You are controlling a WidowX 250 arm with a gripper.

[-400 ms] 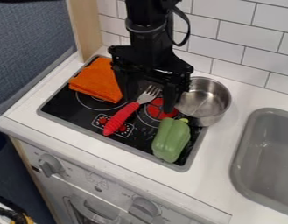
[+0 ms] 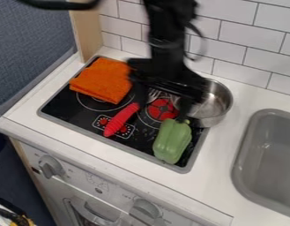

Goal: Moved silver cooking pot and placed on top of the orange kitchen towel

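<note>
My gripper (image 2: 163,107) hangs open over the right back part of the stove, its two fingers spread apart. The silver pot (image 2: 218,107) stands at the stove's back right corner, partly behind the gripper's right side, which covers its left part. Folded on the left back of the stove lies the orange towel (image 2: 102,80), to the left of the gripper. Nothing can be seen held between the fingers.
A fork with a red handle (image 2: 121,120) lies across the stove's middle, under the gripper's left finger. A green pepper (image 2: 172,141) lies at the front right, close below the right finger. The grey sink (image 2: 267,154) is farther right; a tiled wall rises behind.
The gripper has moved to the right, toward the pot, and now covers more of it. The towel, pot, fork and pepper have stayed where they were.
</note>
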